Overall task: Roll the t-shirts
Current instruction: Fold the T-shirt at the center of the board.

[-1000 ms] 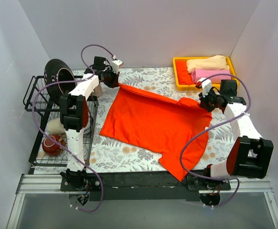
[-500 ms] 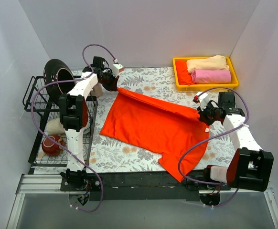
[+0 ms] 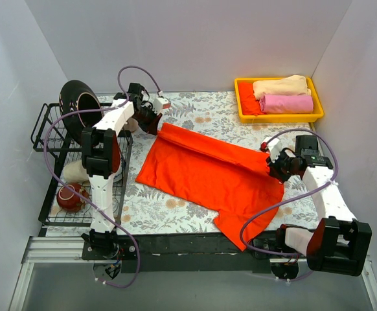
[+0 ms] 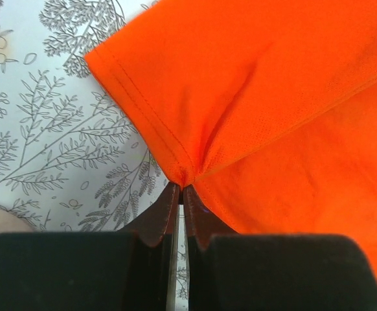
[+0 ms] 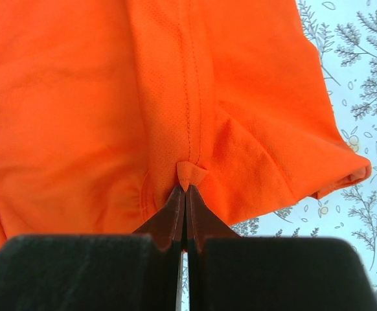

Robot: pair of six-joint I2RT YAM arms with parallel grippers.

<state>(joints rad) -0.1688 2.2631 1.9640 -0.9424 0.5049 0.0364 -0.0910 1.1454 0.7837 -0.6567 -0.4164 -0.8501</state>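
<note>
the orange shirt [image 3: 208,175] lay on the table [image 3: 195,111], its far edge lifted: the left gripper [image 4: 181,189] pinched one corner, the right gripper [image 5: 185,188] the other (both jaws clamped on cloth). a first fold, i judged; next, both needed to carry that edge nearer, evenly.

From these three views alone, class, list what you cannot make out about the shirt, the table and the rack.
1. Top view: the table under the orange-red t-shirt, covered by the cloth.
2. Top view: the rack contents, partly behind the left arm.
3. Wrist views: the lower frame, blocked by the black bodies of the left end effector and right end effector.
</note>
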